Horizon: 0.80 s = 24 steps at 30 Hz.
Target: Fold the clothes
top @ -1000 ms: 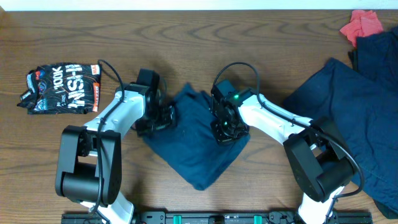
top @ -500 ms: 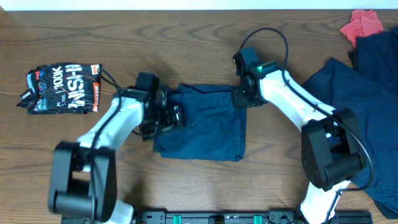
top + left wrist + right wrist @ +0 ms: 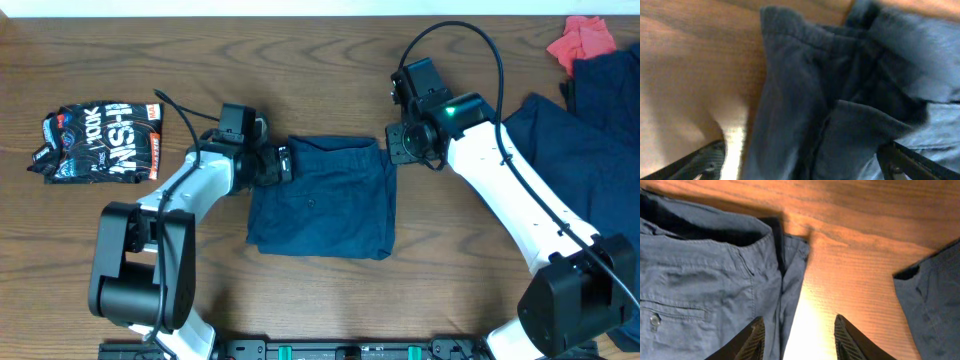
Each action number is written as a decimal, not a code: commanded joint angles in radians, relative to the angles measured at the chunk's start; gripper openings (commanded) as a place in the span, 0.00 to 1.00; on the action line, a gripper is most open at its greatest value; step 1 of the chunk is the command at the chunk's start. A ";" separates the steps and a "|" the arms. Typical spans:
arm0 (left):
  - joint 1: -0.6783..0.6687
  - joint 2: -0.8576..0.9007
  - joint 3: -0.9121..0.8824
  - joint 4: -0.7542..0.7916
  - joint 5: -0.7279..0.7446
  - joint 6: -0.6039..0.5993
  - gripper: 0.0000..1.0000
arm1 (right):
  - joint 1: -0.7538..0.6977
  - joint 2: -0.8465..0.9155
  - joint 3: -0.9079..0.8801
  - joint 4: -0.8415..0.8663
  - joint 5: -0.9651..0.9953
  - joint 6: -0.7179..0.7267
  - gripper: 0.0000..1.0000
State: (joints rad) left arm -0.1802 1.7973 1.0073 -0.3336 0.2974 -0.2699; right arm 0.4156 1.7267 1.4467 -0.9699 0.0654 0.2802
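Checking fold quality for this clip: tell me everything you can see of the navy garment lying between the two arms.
The navy garment is soft dark-blue woven cloth, folded into a rough rectangle lying flat on the wooden table. A seamed waistband runs along its far edge; a slit pocket with a button shows. The open left gripper straddles its bunched far-left corner; the open right gripper sits just beside the far-right corner.
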 commanded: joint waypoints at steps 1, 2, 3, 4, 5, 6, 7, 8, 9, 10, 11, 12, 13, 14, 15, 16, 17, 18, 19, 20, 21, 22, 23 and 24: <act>-0.011 0.063 -0.007 0.011 0.117 0.023 0.98 | 0.003 -0.017 0.014 -0.008 0.014 -0.008 0.44; -0.019 0.071 -0.007 0.011 0.149 0.023 0.98 | 0.002 -0.017 0.014 -0.008 0.014 -0.008 0.44; -0.026 0.072 -0.007 0.010 0.181 0.023 0.98 | 0.002 -0.017 0.014 -0.007 0.014 -0.008 0.43; -0.037 0.073 -0.007 0.011 0.218 0.023 1.00 | 0.002 -0.018 0.014 -0.005 0.014 -0.008 0.43; -0.047 0.073 -0.007 0.015 0.250 0.023 0.96 | 0.002 -0.017 0.014 -0.003 0.013 -0.007 0.43; -0.059 0.073 -0.007 0.024 0.282 0.023 0.91 | 0.002 -0.017 0.014 -0.002 0.013 -0.007 0.43; -0.067 0.073 -0.007 0.033 0.302 0.023 0.88 | 0.002 -0.017 0.014 -0.003 0.013 -0.007 0.43; -0.076 0.073 -0.007 0.042 0.306 0.023 0.83 | 0.002 -0.017 0.014 -0.003 0.013 -0.007 0.43; -0.087 0.073 -0.007 0.058 0.306 0.023 0.73 | 0.002 -0.018 0.014 -0.007 0.014 -0.007 0.43; -0.093 0.073 -0.007 0.071 0.306 0.023 0.52 | 0.002 -0.018 0.014 -0.011 0.014 -0.007 0.42; -0.097 0.073 -0.007 0.083 0.306 0.023 0.28 | 0.002 -0.018 0.014 -0.016 0.014 -0.008 0.42; -0.098 0.071 -0.007 0.093 0.306 0.022 0.12 | 0.002 -0.018 0.014 -0.023 0.014 -0.007 0.42; -0.098 0.066 -0.006 0.103 0.311 0.022 0.06 | 0.002 -0.018 0.014 -0.032 0.014 -0.007 0.41; -0.094 0.058 -0.005 0.109 0.314 0.022 0.06 | 0.001 -0.019 0.014 -0.040 0.020 -0.007 0.41; -0.088 0.043 -0.004 0.113 0.312 0.023 0.06 | 0.000 -0.020 0.014 -0.051 0.034 -0.004 0.41; -0.078 0.026 -0.002 0.115 0.307 0.023 0.06 | 0.000 -0.022 0.014 -0.061 0.050 -0.003 0.41; -0.064 0.003 0.001 0.116 0.294 0.022 0.06 | 0.000 -0.025 0.014 -0.073 0.078 0.004 0.42; -0.047 -0.024 0.006 0.116 0.278 0.022 0.06 | 0.000 -0.027 0.014 -0.083 0.099 0.013 0.42; -0.023 -0.057 0.011 0.116 0.253 0.021 0.06 | -0.001 -0.031 0.014 -0.093 0.127 0.023 0.41; 0.000 -0.089 0.016 0.117 0.228 0.014 0.06 | -0.003 -0.037 0.014 -0.101 0.148 0.024 0.42; 0.032 -0.127 0.023 0.117 0.197 0.002 0.06 | -0.005 -0.043 0.014 -0.107 0.164 0.028 0.42; 0.063 -0.158 0.028 0.120 0.172 -0.006 0.06 | -0.006 -0.050 0.014 -0.110 0.172 0.034 0.41; 0.104 -0.198 0.034 0.127 0.139 -0.026 0.06 | -0.008 -0.059 0.014 -0.112 0.175 0.034 0.41; 0.141 -0.230 0.037 0.138 0.111 -0.044 0.06 | -0.010 -0.068 0.014 -0.112 0.174 0.034 0.41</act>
State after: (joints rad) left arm -0.1390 1.6859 1.0050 -0.2199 0.5232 -0.2676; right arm 0.4145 1.7134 1.4467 -1.0798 0.1761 0.2901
